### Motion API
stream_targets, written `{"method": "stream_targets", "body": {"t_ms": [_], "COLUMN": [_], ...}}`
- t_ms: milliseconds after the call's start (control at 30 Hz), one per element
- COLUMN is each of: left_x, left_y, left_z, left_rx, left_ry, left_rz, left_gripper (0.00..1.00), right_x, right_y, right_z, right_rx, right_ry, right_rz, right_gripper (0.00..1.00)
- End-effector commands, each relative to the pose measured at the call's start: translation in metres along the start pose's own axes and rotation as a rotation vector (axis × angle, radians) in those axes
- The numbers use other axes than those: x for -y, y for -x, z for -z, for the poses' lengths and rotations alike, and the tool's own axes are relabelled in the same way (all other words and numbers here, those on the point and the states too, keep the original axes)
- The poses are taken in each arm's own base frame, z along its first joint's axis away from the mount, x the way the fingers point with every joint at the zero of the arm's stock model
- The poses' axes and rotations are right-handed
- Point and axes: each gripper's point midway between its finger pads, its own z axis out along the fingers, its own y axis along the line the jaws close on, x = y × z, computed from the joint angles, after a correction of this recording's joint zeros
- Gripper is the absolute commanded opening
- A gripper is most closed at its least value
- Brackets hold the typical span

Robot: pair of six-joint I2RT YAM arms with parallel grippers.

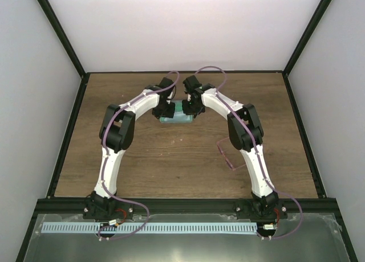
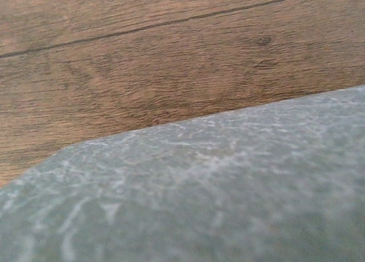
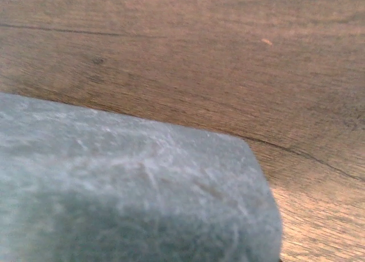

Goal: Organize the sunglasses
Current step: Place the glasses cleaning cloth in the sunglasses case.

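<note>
The left gripper (image 1: pixel 169 110) sits at the left end of the grey-blue case (image 1: pixel 178 117) and the right gripper (image 1: pixel 190 106) at its right end. Both are so close in that, from overhead, they overlap the case's outline. I cannot tell whether either gripper is parted or closed. In the overhead view the fingers are small dark shapes merged with the wrist housings, and neither wrist camera shows its own fingers. Whether they touch or clamp the case cannot be told.

The left wrist view is taken up across its lower part by a blurred, mottled grey-blue face of the case. Its edge rises from lower left to right, with the wooden table (image 1: pixel 171 159) beyond it. The right wrist view shows the same mottled surface from the other end, with one rounded corner of the case at lower right and table boards behind. Both views are too close and too soft to show any seam or hinge.

From overhead, a strip of green-teal shows on the case between the two grippers. It is hard to make out whether the case is open or shut.

The sunglasses (image 1: pixel 226 158) lie flat on the table to the near right of the case and well apart from it, just beside the right arm's (image 1: pixel 251 154) forearm. They show only as a thin pink outline, and the forearm cuts off one end. Lenses and side arms cannot be told apart.
</note>
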Motion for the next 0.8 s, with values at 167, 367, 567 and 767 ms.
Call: {"method": "stream_targets", "body": {"t_ms": [167, 367, 567, 767], "left_x": [-0.004, -0.004, 0.001, 0.03], "left_y": [0.011, 0.008, 0.01, 0.007], "left_z": [0.032, 0.041, 0.05, 0.048], "left_rx": [0.062, 0.072, 0.09, 0.065], "left_ry": [0.005, 0.001, -0.029, -0.197], "left_rz": [0.002, -0.001, -0.001, 0.005], "left_gripper": [0.5, 0.51, 0.5, 0.5], "right_x": [-0.016, -0.03, -0.04, -0.033], "right_y": [0.03, 0.012, -0.004, -0.023], "right_z": [0.048, 0.046, 0.026, -0.004], "right_rx": [0.1, 0.063, 0.017, -0.045], "right_ry": [0.047, 0.07, 0.155, 0.183], "right_rz": [-0.011, -0.011, -0.027, -0.072], "right_gripper": [0.19, 0.16, 0.04, 0.01]}}
